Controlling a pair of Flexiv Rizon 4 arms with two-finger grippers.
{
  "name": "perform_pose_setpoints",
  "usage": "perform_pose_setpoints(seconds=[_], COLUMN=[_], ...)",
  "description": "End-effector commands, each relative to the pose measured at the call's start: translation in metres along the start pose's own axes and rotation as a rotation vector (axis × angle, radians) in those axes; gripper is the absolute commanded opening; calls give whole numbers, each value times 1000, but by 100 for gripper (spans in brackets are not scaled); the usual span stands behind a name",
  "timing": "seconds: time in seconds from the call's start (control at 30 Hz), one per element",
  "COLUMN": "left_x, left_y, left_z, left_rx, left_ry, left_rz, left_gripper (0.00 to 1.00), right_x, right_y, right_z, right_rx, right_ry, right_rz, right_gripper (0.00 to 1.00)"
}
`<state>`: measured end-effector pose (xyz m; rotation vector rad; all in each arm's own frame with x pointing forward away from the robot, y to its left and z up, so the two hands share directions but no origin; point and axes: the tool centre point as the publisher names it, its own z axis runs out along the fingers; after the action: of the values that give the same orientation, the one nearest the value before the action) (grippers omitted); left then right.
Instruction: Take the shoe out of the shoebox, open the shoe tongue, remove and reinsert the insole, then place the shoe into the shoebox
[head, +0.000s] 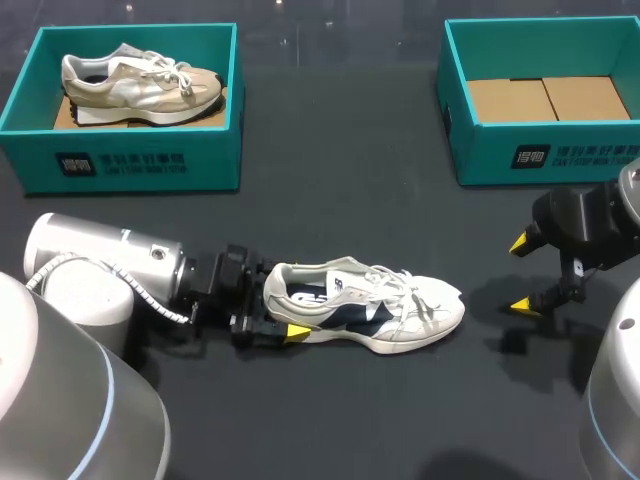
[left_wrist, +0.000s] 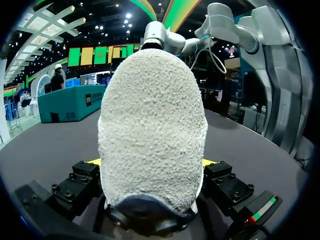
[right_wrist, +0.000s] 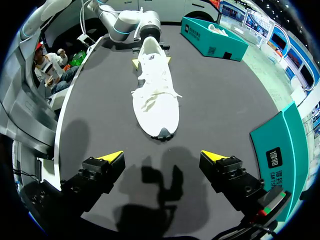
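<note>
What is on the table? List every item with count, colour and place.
white shoe: one, white with dark navy, sitting upright mid-table, toe toward the right arm
beige shoe: one, beige and white, inside the left box
left box: one, teal, far left of the table, no lid
right box: one, teal with a bare brown cardboard floor, far right, no shoe in it
table: one, black, under everything
left gripper: one, black with yellow tips, closed on the white shoe's heel
right gripper: one, black with yellow tips, open and holding nothing, beyond the white shoe's toe
</note>
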<state>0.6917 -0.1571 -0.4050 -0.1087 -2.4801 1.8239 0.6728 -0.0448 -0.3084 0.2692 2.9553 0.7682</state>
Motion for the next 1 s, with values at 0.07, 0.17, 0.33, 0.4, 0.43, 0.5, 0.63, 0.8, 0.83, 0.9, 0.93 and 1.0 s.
perform_pose_setpoints(seconds=[0.07, 0.17, 0.33, 0.4, 0.43, 0.5, 0.63, 0.8, 0.83, 0.9, 0.93, 1.0], left_x=[1, 2, 4, 4, 4, 4, 4, 4, 4, 4, 4, 4], left_y=[1, 1, 1, 1, 1, 1, 1, 1, 1, 1, 1, 1], left_z=[6, 7, 6, 6, 6, 6, 6, 6, 6, 6, 6, 6], left_rx=[-2, 0, -2, -2, -2, -2, -2, -2, -2, -2, -2, -2], left_ry=[1, 5, 12, 12, 12, 12, 12, 12, 12, 12, 12, 12], left_rz=[1, 6, 10, 10, 10, 10, 10, 10, 10, 10, 10, 10], left_gripper=[0, 0, 0, 0, 0, 0, 0, 0, 0, 0, 0, 0], right_x=[1, 1, 1, 1, 1, 1, 1, 1, 0, 3, 6, 9], right_y=[0, 0, 0, 0, 0, 0, 0, 5, 10, 23, 29, 42], right_z=[0, 0, 0, 0, 0, 0, 0, -2, -4, -4, -5, -9], right_rx=[1, 1, 1, 1, 1, 1, 1, 0, 22, 114, 160, 224], right_ry=[-2, -2, -2, -2, -2, -2, -2, -9, -14, -50, -72, -98], right_rz=[-1, -1, -1, -1, -1, -1, -1, 41, 92, 176, 217, 350], right_gripper=[100, 100, 100, 100, 100, 100, 100, 100, 100, 100, 100, 100])
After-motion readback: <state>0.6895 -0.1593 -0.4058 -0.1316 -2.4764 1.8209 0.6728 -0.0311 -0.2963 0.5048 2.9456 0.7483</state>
